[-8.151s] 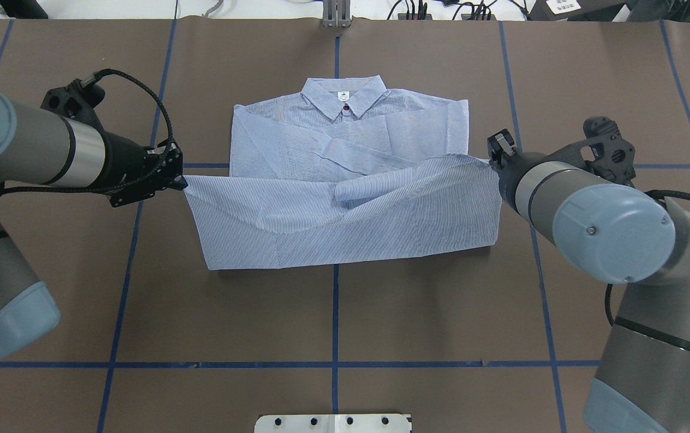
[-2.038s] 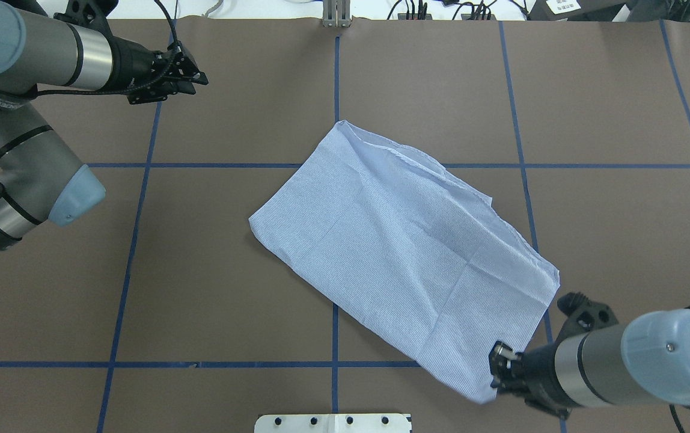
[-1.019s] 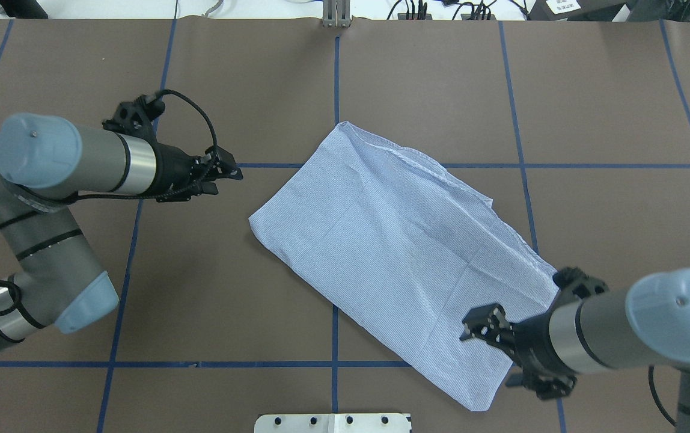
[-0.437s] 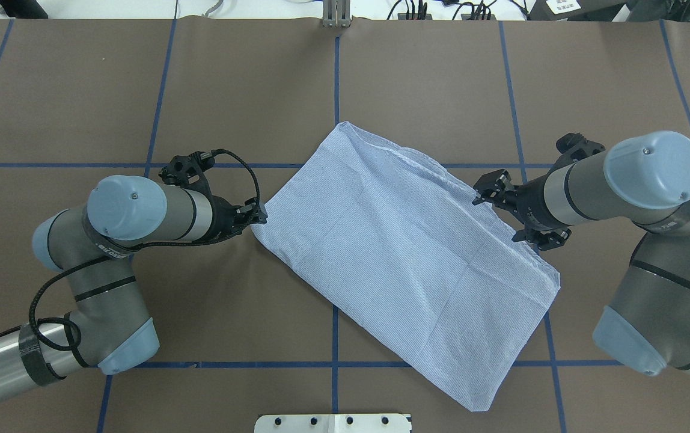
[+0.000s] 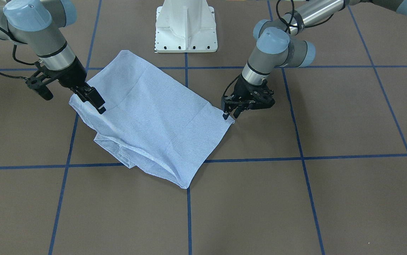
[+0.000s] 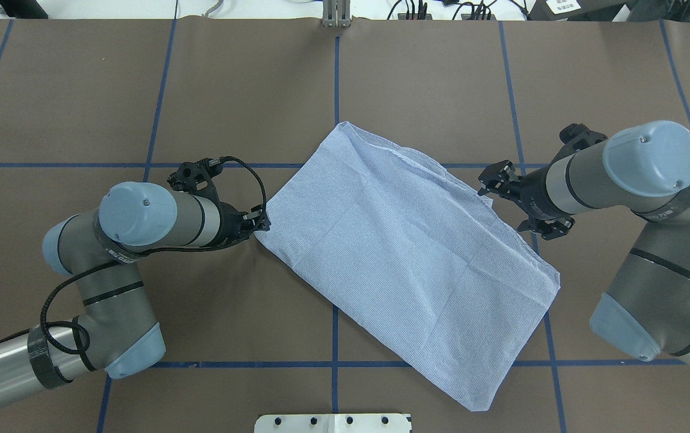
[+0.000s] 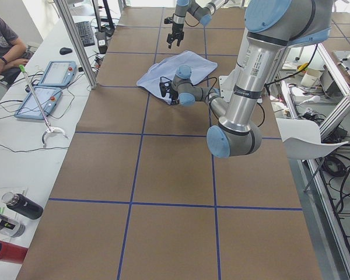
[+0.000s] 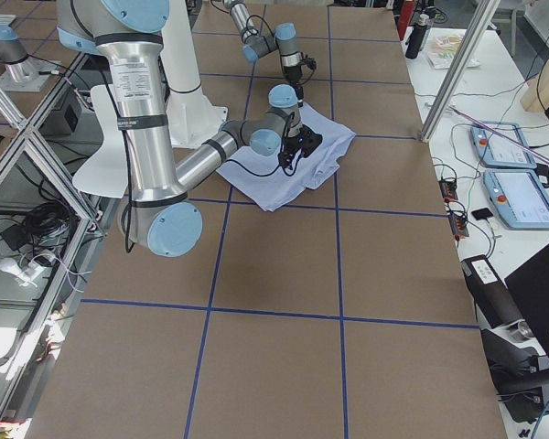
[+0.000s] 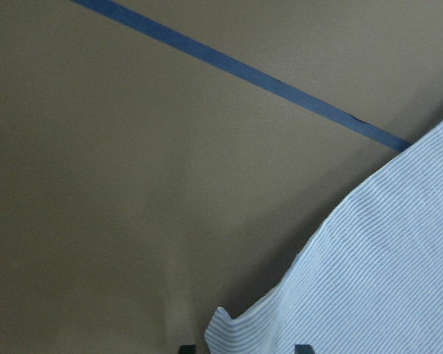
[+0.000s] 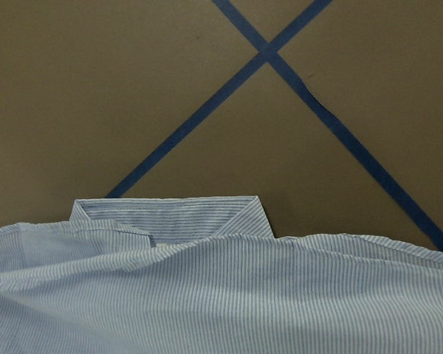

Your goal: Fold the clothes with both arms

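The light blue striped shirt (image 6: 405, 258) lies folded into a rectangle, set diagonally mid-table; it also shows in the front view (image 5: 150, 117). My left gripper (image 6: 262, 224) is low at its left corner, open, and the left wrist view shows the corner (image 9: 229, 335) between the fingertips. In the front view this gripper (image 5: 230, 115) stands at the same corner. My right gripper (image 6: 504, 204) is open above the shirt's far right edge (image 5: 95, 102). The right wrist view shows the collar (image 10: 170, 217) under a folded layer. Buttons and tag are hidden.
The white pedestal base (image 5: 185, 24) stands at the near table edge behind the shirt. Blue tape lines (image 6: 140, 165) grid the brown table. In the left side view a seated person (image 7: 3, 41) and tablets (image 7: 55, 73) are beside the table.
The shirt went from half folded to a diagonal rectangle. The right gripper let go of its near corner and swung to the far right edge. The left gripper came down to the left corner.
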You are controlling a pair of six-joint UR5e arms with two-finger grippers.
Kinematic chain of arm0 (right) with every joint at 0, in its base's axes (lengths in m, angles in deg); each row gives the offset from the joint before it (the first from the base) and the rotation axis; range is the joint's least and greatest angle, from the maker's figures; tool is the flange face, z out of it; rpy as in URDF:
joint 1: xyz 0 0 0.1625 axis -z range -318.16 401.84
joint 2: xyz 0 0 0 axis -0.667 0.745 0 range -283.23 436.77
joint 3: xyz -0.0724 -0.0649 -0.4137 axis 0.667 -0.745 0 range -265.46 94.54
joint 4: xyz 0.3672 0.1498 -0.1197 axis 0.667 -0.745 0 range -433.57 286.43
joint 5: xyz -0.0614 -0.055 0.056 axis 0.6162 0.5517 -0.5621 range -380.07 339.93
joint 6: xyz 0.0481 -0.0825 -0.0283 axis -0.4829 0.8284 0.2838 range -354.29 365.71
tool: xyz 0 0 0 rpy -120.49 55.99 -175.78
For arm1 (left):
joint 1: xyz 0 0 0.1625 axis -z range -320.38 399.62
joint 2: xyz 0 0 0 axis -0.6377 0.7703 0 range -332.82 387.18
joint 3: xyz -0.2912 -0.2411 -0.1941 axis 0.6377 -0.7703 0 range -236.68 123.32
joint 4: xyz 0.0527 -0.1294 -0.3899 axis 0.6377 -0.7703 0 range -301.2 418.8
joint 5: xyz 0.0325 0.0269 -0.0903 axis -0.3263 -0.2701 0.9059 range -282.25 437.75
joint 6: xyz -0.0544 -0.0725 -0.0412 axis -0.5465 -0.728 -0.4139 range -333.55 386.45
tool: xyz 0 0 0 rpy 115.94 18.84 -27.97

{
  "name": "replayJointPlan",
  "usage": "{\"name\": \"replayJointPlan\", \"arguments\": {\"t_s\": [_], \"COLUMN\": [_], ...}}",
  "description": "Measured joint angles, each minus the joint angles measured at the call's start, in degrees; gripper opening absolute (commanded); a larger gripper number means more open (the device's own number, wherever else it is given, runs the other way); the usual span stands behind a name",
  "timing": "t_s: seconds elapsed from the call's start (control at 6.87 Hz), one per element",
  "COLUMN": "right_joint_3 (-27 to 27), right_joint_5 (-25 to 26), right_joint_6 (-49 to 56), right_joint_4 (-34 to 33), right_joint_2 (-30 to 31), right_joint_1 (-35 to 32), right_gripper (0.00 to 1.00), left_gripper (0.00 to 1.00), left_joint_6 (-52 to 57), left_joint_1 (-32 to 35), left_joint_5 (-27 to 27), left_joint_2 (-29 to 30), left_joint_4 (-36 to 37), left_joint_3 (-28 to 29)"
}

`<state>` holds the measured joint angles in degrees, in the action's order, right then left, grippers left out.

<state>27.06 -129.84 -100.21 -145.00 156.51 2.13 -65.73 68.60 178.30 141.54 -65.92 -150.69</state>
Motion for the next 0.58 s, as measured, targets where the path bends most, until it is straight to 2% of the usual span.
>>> {"name": "replayJointPlan", "arguments": {"t_s": [0.15,0.44,0.58], "right_joint_3": [-0.6,-2.1,-2.3], "right_joint_5": [0.0,0.0,0.0], "right_joint_6": [0.3,1.2,1.3], "right_joint_4": [0.1,0.4,0.5], "right_joint_2": [0.0,0.0,0.0], "right_joint_1": [-0.4,-1.1,-1.2], "right_gripper": [1.0,1.0,1.0], "left_gripper": [0.44,0.0,0.0], "left_joint_6": [0.0,0.1,0.1], "left_joint_1": [-0.1,-0.1,-0.1], "left_joint_5": [0.0,-0.6,-1.2], "left_joint_2": [0.1,0.7,1.3], "left_joint_4": [0.0,-0.1,-0.1], "left_joint_3": [0.4,1.4,1.9]}}
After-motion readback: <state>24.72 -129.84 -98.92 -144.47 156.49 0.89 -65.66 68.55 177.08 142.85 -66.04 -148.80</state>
